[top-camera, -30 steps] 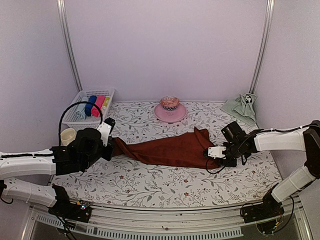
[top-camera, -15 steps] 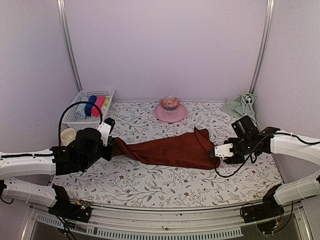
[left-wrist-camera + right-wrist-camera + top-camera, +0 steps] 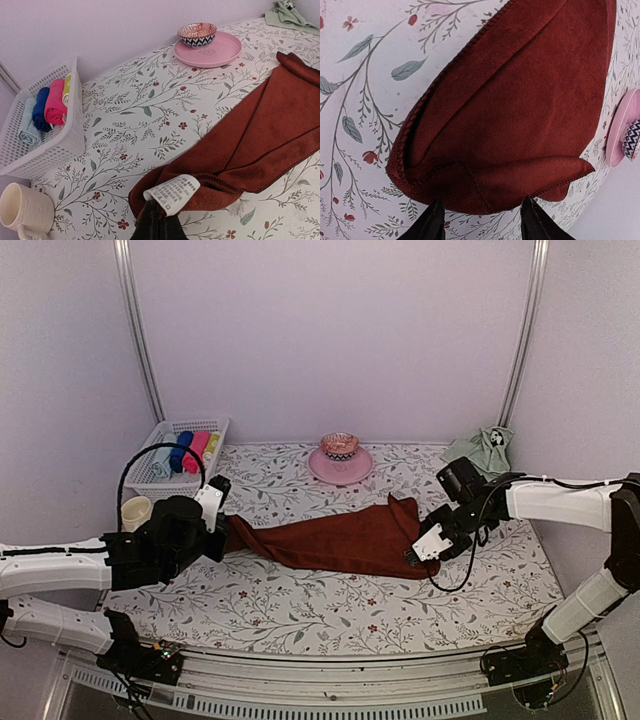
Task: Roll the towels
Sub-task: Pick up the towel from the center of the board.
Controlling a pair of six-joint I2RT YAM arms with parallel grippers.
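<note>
Top external view, flattening step: left gripper [image 3: 222, 528] pinches red towel [image 3: 340, 540] at 9 o'clock; right gripper [image 3: 419, 552], half open, should grasp its 3 o'clock corner.

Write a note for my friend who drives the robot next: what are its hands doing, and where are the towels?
The left gripper is shut on the left end of the red-brown towel, by its label.
The right gripper is open, jaws apart right at that towel's right corner, not gripping it.
The red-brown towel lies stretched and bunched across the middle of the table cover.
The green towel is crumpled in the far right corner.
Done: nothing rolled yet.
Left: flatten and roll the red-brown towel, then fetch and roll the green one.
</note>
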